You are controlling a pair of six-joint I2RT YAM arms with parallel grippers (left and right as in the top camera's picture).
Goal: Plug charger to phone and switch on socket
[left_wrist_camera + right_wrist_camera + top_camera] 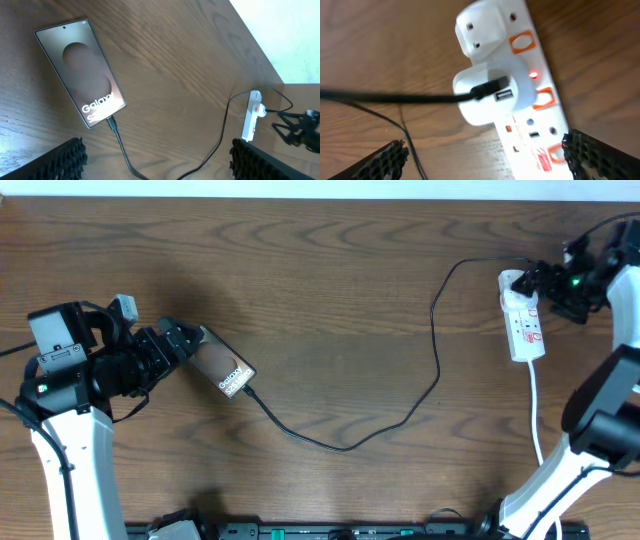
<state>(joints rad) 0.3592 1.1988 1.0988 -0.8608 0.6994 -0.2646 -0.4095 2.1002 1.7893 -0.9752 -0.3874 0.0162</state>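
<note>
The phone [226,369] lies flat at the left of the table, with the black charger cable [420,405] plugged into its lower end; the left wrist view shows the phone [80,70] with the connector [111,121] in its port. The cable runs right to a white adapter [490,97] in the socket strip [524,320], where a small red light [534,75] glows. My left gripper [180,340] is open, just left of the phone. My right gripper [545,285] is open, over the strip's top end.
The strip's white cord [536,410] runs down toward the right arm's base. The table's far edge meets a white wall at the top. A black rail lies along the front edge [350,530].
</note>
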